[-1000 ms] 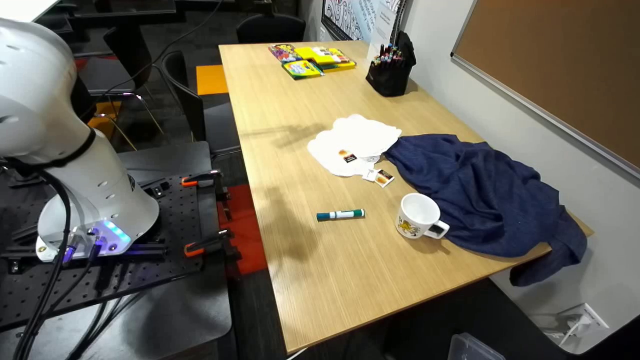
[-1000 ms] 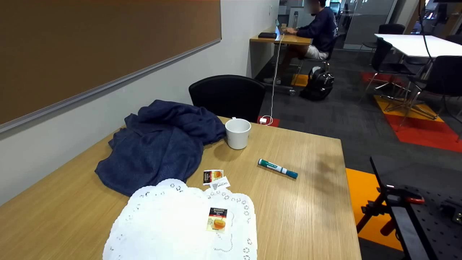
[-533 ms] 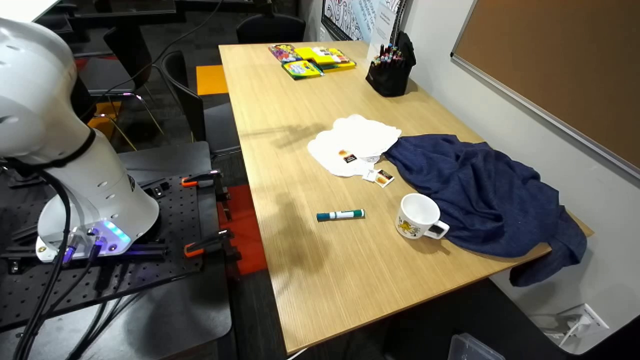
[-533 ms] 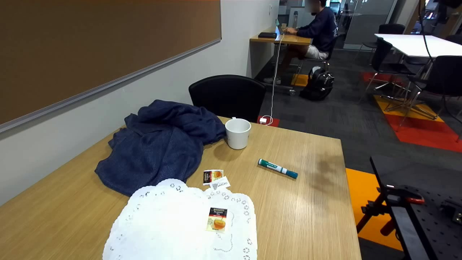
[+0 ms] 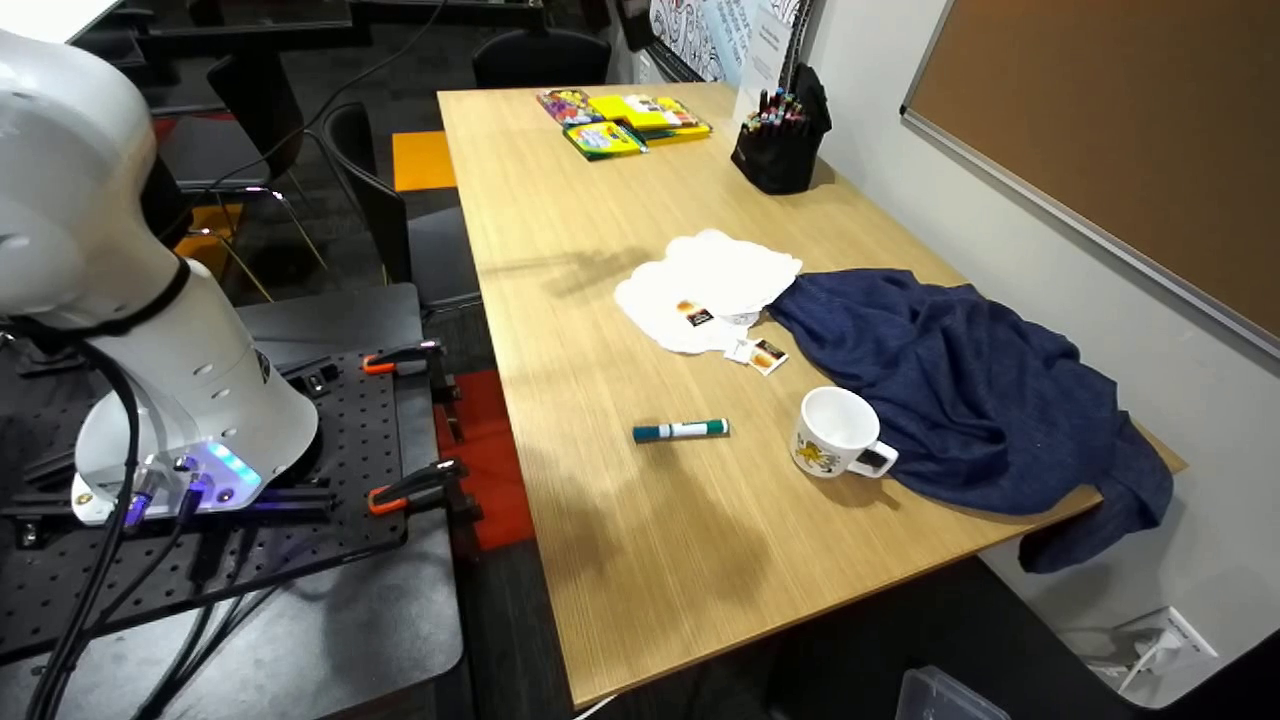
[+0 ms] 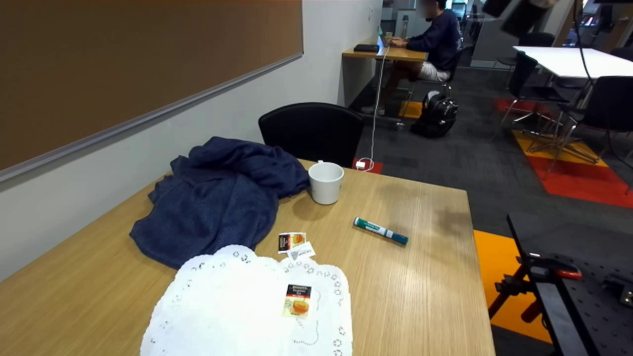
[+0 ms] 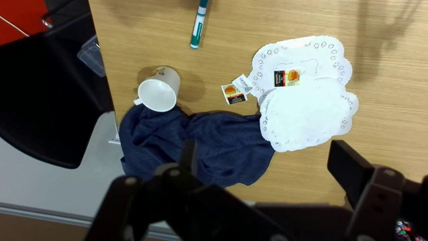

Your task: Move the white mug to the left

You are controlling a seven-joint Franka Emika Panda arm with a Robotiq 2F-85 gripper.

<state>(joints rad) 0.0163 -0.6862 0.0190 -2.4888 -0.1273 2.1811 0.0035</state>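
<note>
The white mug (image 5: pixel 838 432) stands upright on the wooden table (image 5: pixel 640 580), beside the dark blue cloth. It has a yellow cartoon print and a handle on the side away from the robot base. It also shows in an exterior view (image 6: pixel 326 185) and at the upper left of the wrist view (image 7: pixel 160 92). My gripper (image 7: pixel 263 147) is open and empty, high above the table, with its jaws wide apart. In the wrist view the mug lies up and left of the jaws. Dark parts that look like the gripper (image 6: pixel 524 17) show at the top of an exterior view.
A dark blue cloth (image 5: pixel 980 390) lies against the mug's side. A green marker (image 5: pixel 682 430), tea packets (image 6: pixel 297 300) and white paper doilies (image 6: pixel 237 306) lie nearby. A black marker case (image 5: pixel 780 145) and yellow boxes (image 5: pixel 650 112) stand farther along. A wall borders the table.
Dark parts of the arm or gripper have come into the top of both exterior views. The arm's shadow has moved across the table toward the mug. The mug has not moved.
</note>
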